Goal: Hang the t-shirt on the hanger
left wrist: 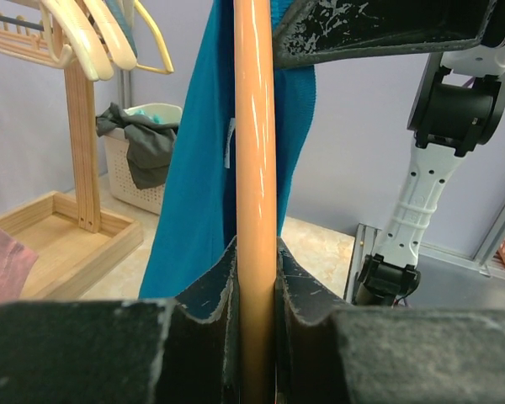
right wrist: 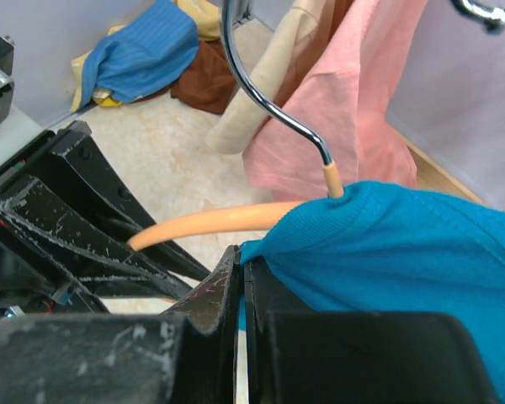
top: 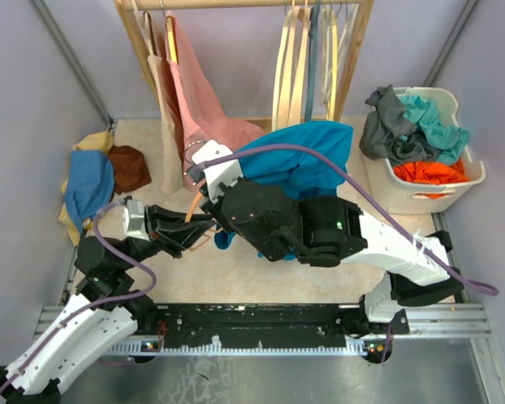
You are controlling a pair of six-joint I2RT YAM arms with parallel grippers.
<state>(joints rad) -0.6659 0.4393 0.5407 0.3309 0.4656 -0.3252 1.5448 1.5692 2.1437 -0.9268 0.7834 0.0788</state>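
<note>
The teal-blue t-shirt (top: pixel 303 156) hangs partly over the orange-tan hanger (right wrist: pixel 206 220), with its collar at the base of the metal hook (right wrist: pixel 265 93). One hanger arm sticks out bare to the left. My left gripper (left wrist: pixel 254 282) is shut on that bare arm (left wrist: pixel 254 151); the shirt (left wrist: pixel 185 210) and its white label (left wrist: pixel 230 143) hang just behind. My right gripper (right wrist: pixel 245 268) is shut on the collar edge of the t-shirt (right wrist: pixel 404 269), right below the hanger's neck. In the top view my right arm hides its own fingers.
A wooden rack (top: pixel 353 59) at the back holds a pink garment (top: pixel 198 93) and cream hangers (top: pixel 290 67). A white basket (top: pixel 421 189) of clothes stands at the right. A pile of blue, brown and yellow clothes (top: pixel 93 181) lies at the left.
</note>
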